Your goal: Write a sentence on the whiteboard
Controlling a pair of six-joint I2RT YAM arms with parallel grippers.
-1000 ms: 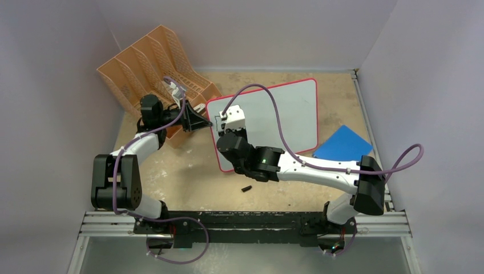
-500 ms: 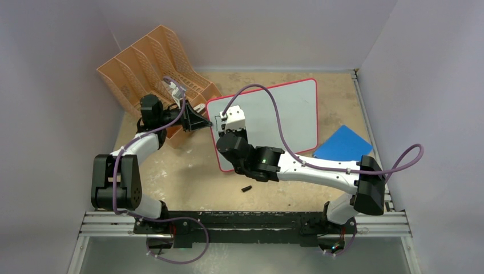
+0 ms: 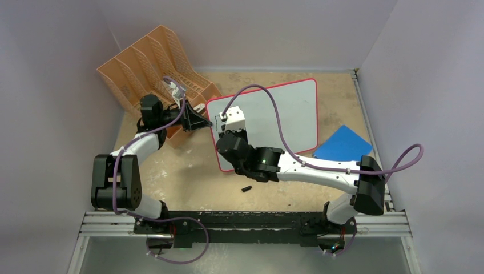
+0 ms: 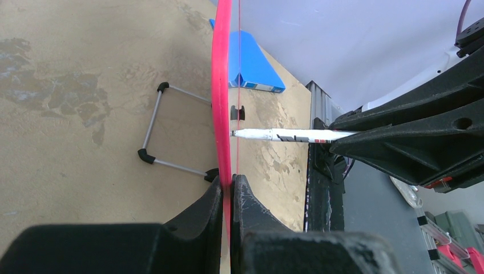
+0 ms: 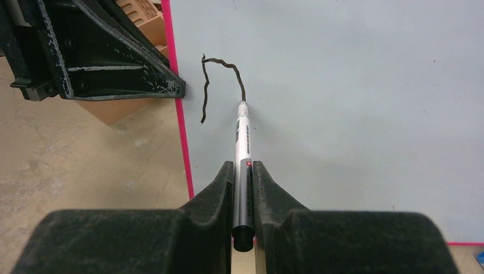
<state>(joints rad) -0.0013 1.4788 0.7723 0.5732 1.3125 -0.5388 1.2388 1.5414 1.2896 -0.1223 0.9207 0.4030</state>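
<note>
The whiteboard (image 3: 285, 105), white with a red-pink frame, stands tilted on the table. My left gripper (image 4: 231, 180) is shut on its left frame edge (image 4: 221, 85), seen edge-on in the left wrist view. My right gripper (image 5: 243, 165) is shut on a grey-and-white marker (image 5: 242, 137). The marker's tip rests on the board face (image 5: 354, 114) near the left edge. Of the sentence, one thin black line (image 5: 228, 64) shows: a vertical stroke with a wavy curve running from its top to the tip. The marker (image 4: 285, 135) meets the board from the right in the left wrist view.
An orange mesh file rack (image 3: 154, 63) stands behind my left arm. A blue square pad (image 3: 342, 144) lies to the right of the board. A small black cap (image 3: 246, 188) lies on the table near the board's front corner. The board's wire foot (image 4: 171, 128) sticks out behind it.
</note>
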